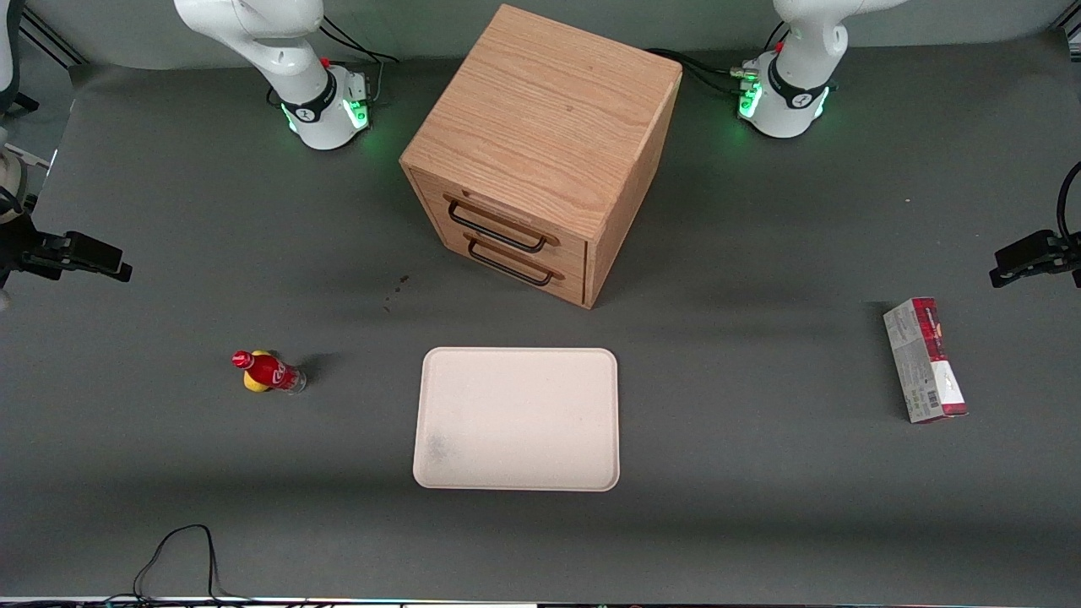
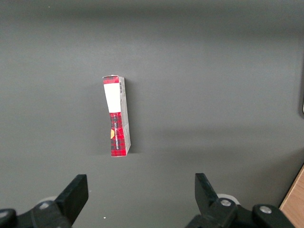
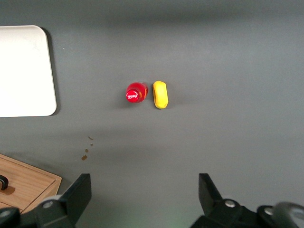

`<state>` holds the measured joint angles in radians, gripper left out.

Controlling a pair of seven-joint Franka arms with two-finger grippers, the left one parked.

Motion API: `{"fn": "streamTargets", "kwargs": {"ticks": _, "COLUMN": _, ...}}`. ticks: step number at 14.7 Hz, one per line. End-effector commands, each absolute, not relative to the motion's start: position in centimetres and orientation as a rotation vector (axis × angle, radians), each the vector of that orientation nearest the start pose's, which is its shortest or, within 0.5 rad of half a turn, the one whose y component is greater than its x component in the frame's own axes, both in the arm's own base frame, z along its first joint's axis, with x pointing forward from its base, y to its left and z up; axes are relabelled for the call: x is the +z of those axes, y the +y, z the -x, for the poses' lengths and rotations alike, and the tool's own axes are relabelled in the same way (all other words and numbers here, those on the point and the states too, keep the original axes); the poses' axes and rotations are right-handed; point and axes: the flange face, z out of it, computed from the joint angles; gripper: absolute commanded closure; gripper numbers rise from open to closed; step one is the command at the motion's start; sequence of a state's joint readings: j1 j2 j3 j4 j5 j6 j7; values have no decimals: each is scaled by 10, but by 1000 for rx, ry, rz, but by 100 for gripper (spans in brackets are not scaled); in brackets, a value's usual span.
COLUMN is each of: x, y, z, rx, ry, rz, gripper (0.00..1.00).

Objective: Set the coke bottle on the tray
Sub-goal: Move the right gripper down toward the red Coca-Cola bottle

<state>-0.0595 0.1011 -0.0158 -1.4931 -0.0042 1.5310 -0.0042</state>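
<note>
Glossy red coke bottle point(image 3: 136, 92) beside a smooth yellow lump point(image 3: 160, 94), below the matt black gripper point(image 3: 144, 199) with fingers spread; matt cream tray point(image 3: 23, 71); grained wooden cabinet point(image 1: 540, 143).

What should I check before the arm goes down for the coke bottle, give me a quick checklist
1. Coke bottle upright, red cap facing up: ok.
2. Tool open, high above the table and clear of the bottle: ok.
3. Yellow lump close beside the bottle, could catch a finger: not ok.
4. Tray has nothing on it: ok.
5. Bottle to tray over bare table, cabinet well off it: ok.
</note>
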Motion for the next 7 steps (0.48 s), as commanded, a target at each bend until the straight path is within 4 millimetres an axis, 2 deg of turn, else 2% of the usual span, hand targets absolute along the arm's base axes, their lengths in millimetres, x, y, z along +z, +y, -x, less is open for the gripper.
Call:
{"fn": "streamTargets", "kwargs": {"ticks": 1, "x": 593, "y": -37, "z": -582, "rx": 113, "ry": 120, "rz": 3139, "gripper": 0}}
{"fn": "streamTargets", "kwargs": {"ticks": 4, "x": 585, "y": -29, "z": -592, "rx": 79, "ry": 96, "rz": 3135, "gripper": 0}}
{"fn": "streamTargets", "kwargs": {"ticks": 7, "x": 579, "y": -15, "z": -593, "rx": 84, "ry": 46, "rz": 3137, "gripper": 0}}
